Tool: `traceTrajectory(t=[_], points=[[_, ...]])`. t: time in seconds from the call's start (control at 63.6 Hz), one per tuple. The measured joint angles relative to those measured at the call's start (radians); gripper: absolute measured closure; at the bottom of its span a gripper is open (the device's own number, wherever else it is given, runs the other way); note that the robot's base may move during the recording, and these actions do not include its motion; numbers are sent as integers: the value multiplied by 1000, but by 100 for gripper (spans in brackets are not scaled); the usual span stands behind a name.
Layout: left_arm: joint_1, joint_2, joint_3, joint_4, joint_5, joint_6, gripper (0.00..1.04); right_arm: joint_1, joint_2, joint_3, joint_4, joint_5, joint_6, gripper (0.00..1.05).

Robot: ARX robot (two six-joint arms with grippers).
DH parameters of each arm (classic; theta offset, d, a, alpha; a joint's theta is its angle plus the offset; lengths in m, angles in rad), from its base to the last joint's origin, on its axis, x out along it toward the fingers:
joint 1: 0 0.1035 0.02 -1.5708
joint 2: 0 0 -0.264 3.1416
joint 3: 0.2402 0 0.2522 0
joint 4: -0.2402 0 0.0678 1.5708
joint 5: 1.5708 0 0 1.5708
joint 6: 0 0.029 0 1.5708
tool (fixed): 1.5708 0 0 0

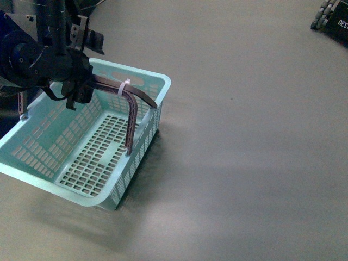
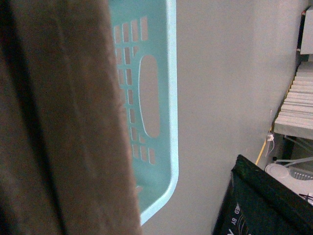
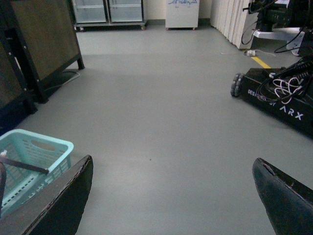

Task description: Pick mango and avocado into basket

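Note:
The light teal basket [image 1: 81,147] hangs above the grey floor at the left of the front view, tilted, and holds nothing. My left gripper [image 1: 76,89] is open and hooked under its brown handle [image 1: 130,109], which carries a white zip tie [image 1: 124,87]. In the left wrist view the handle [image 2: 63,122] fills the near side as a brown blur, with the basket's end wall [image 2: 146,98] beyond. My right gripper [image 3: 171,196] is open over bare floor, wide apart, with the basket [image 3: 29,161] off to one side. The mango and the avocado are out of view.
A black wheeled robot base [image 3: 279,98] marked ARX stands on the floor, also seen as the black base [image 1: 331,22] at the far right of the front view. Dark cabinets [image 3: 34,54] and glass-door units [image 3: 107,12] line the room's edges. White stacked panels [image 2: 293,105] stand nearby.

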Motion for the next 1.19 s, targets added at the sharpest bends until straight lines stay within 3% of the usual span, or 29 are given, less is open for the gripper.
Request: traceTrajectory(t=[0.189,0.299,0.55,0.739,0.896,1.195], points=[[-2,16,30,-59,-27,3,65,0,0,0,0,0,0,9],[0,14,14,-56,-29,-30,78,0,0,0,0,0,0,9],[8,-105,-149,-43,-39,-69,79,0,0,0,0,0,0,9],[13,-394,-391,-42,-35,-156,79,0,0,0,0,0,0,9],[24,-745,-545,-182,-52,-196,79,0,0,0,0,0,0,9],[-7,-1360,-628,-594,-168,-215,79,0,0,0,0,0,0,9]])
